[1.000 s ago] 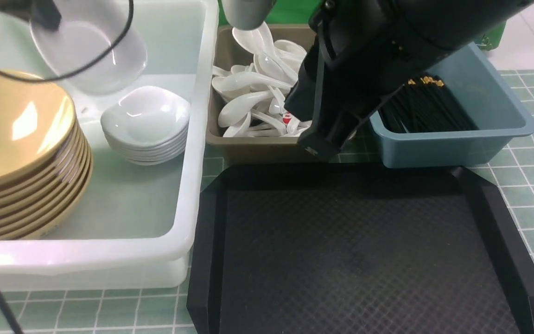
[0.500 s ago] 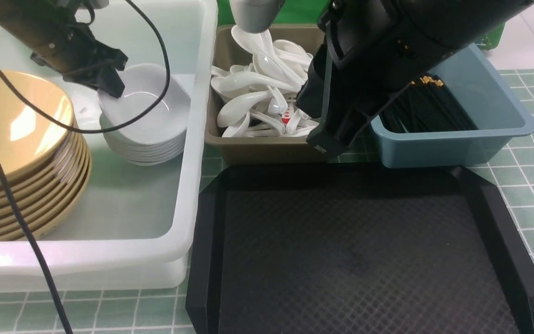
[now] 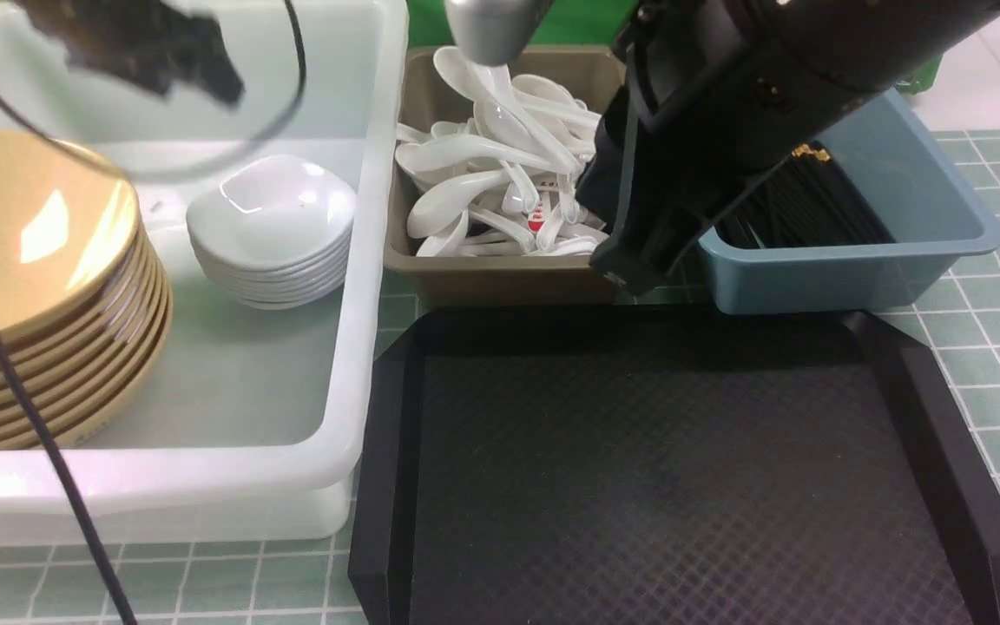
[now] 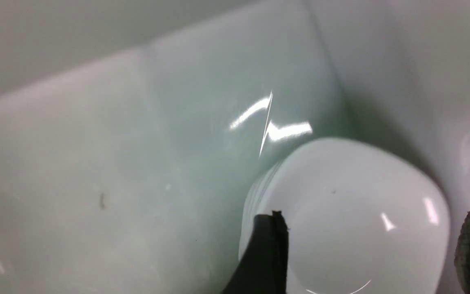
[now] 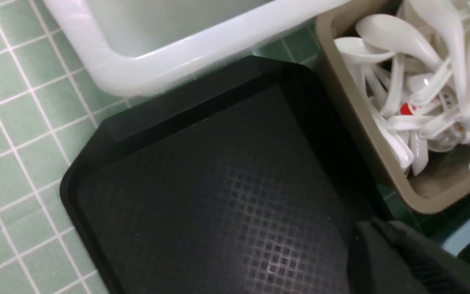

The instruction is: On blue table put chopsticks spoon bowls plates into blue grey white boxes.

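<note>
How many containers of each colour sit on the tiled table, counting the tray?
white tub: 1
olive-grey bin: 1
blue bin: 1
black tray: 1
Total: 4

Bowls (image 3: 23,226) and plates (image 3: 274,217) are stacked side by side in the left tub (image 3: 368,260), plates leftmost. Spoons (image 3: 465,187) are held in the middle bin (image 3: 500,282), chopsticks (image 3: 812,213) in the right bin (image 3: 847,282); the tray (image 3: 682,477) is set before both.
</note>
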